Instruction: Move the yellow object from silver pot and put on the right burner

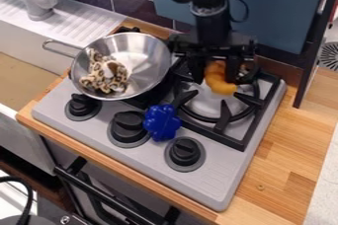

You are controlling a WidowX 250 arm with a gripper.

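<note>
The gripper [215, 71] hangs over the back part of the right burner [221, 118], its fingers closed on the two sides of the yellow object [218, 78]. This object is curved and orange-yellow, its lower end pointing down toward the burner grate. Whether it touches the grate, I cannot tell. At the left, the silver pot [161, 61] stands on the stove with a leopard-patterned cloth [105, 73] inside.
A blue toy [161, 122] lies at the stove's middle, between the control knobs and the grate. Tiled wall and blue panels stand behind the stove, a dark upright edge [316, 46] at the right. The sink [63, 36] is at upper left, the wooden counter [290, 145] at right.
</note>
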